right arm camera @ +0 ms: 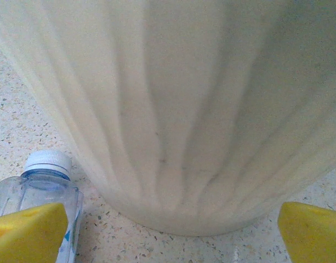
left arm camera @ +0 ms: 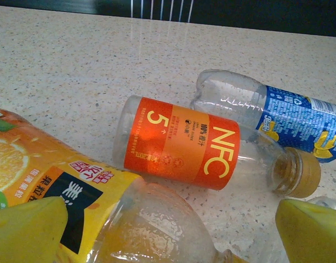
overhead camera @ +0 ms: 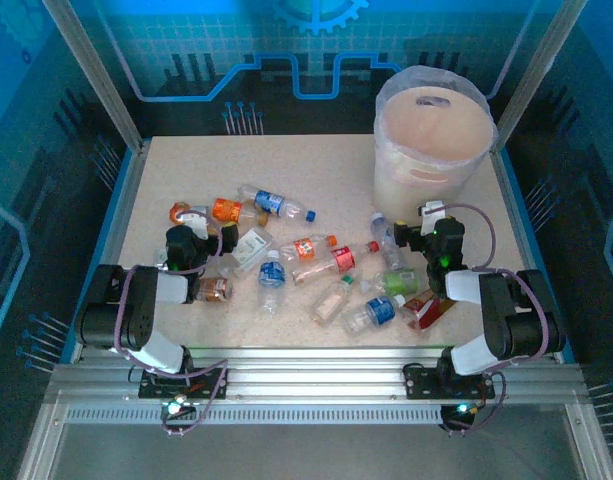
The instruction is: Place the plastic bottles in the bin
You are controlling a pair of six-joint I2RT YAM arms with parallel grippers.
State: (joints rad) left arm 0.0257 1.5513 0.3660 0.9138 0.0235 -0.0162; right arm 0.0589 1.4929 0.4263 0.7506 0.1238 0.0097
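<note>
Left arm (overhead camera: 136, 310) folded low, elbow back near its base, wrist reaching forward; left gripper (overhead camera: 189, 238) jaws spread wide, yellow fingertips (left arm camera: 25, 230) far apart, gripping nothing. Right arm (overhead camera: 506, 320) bent likewise; right gripper (overhead camera: 429, 222) jaws wide apart, empty.

top: high, down on table (overhead camera: 316, 160) | left wrist: close on bottles (left arm camera: 181, 145) | right wrist: close against bin (right arm camera: 173, 109)

Arms (overhead camera: 151, 300) blk/white; purple cables (overhead camera: 493, 243); green LEDs (overhead camera: 444, 262); fingers (left arm camera: 25, 230) yellow, prob. padded.
</note>
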